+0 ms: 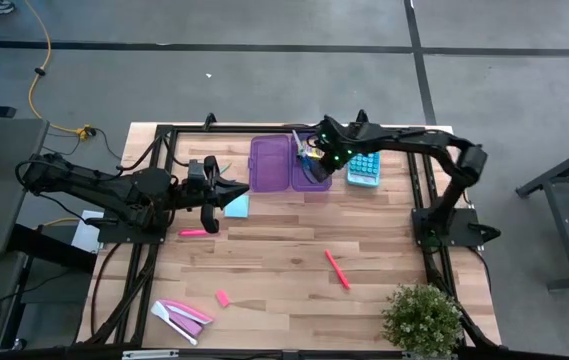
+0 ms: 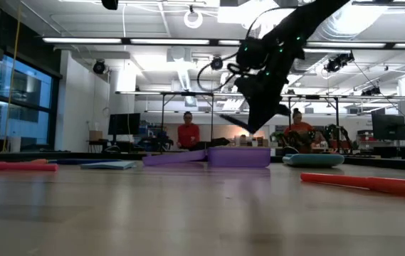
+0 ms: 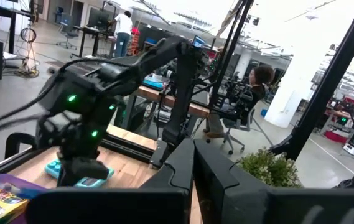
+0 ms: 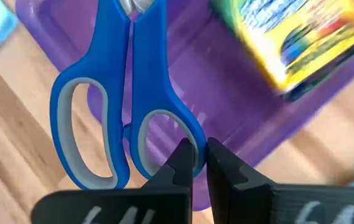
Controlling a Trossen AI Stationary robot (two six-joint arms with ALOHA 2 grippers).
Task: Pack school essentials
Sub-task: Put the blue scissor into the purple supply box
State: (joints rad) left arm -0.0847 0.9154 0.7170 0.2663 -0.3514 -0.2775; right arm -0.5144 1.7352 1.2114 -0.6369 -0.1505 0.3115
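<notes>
My right gripper (image 4: 200,155) is shut on the blue-handled scissors (image 4: 117,93) above the open purple box (image 1: 311,176), whose lid (image 1: 269,165) lies flat to its left. A yellow crayon box (image 4: 301,37) lies inside the box. In the low view, this gripper (image 2: 258,117) hangs above the box (image 2: 239,157), pointing steeply down. My left gripper (image 1: 232,187) is shut and empty, held level above the light-blue notepad (image 1: 237,206). Flat on the table lie two pink markers (image 1: 192,232) (image 1: 337,268) and a small pink eraser (image 1: 222,297). My right gripper pinches the rim of the scissors' smaller handle loop (image 4: 186,138) between its two fingers. The fingers come from above, slanting down. The closed blades point away from the fingers, over the purple box. Whether the scissors touch the box I cannot tell.
A light-blue calculator (image 1: 364,170) lies just right of the box. A pink-and-white stapler sits at the near left, a potted plant (image 1: 422,318) at the near right corner. People sit in the room beyond the table's far edge (image 2: 188,131).
</notes>
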